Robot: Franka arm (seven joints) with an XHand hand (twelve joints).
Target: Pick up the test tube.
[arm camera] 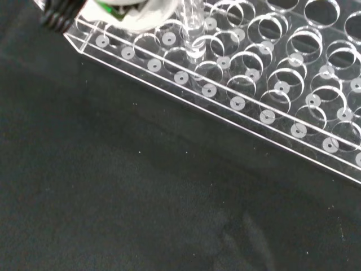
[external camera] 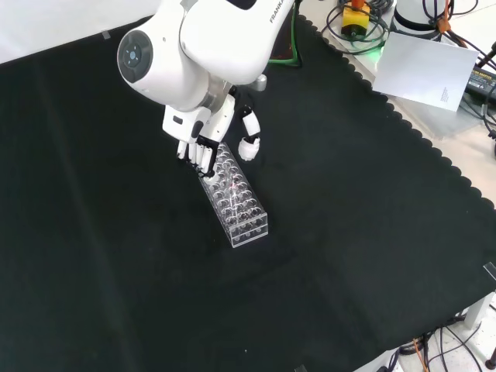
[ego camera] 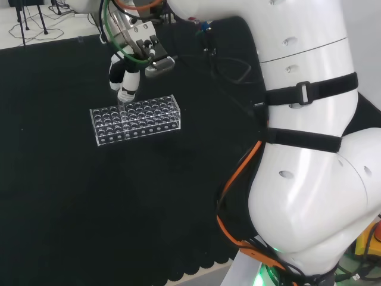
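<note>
Nearest the wrist camera lies the black cloth [arm camera: 141,197], and just past it the clear rack [arm camera: 271,84], its rows of round holes running across the view. A clear test tube [arm camera: 192,28] stands upright in one of the holes close to the rack's corner, its lower end seated in the rack. A blurred white part of the hand [arm camera: 130,11] sits just beside the tube's upper part.

In the head view the rack [ego camera: 136,119] rests flat on the cloth [ego camera: 89,208], left of the arm's big white links [ego camera: 309,149]. The hand [ego camera: 126,80] hangs over the rack's far edge toward its left end, with white fingertips pointing down at the holes. The tube itself is faint but can be made out there.

In the front view the rack [external camera: 234,198] runs diagonally, and the hand [external camera: 203,147] is at its upper end, below the white link [external camera: 186,54]. The fingers [external camera: 198,155] point down at the rack and the thumb [external camera: 249,143] stands apart to the right. The pictures do not settle whether the fingers pinch the tube or only stand beside it.
</note>
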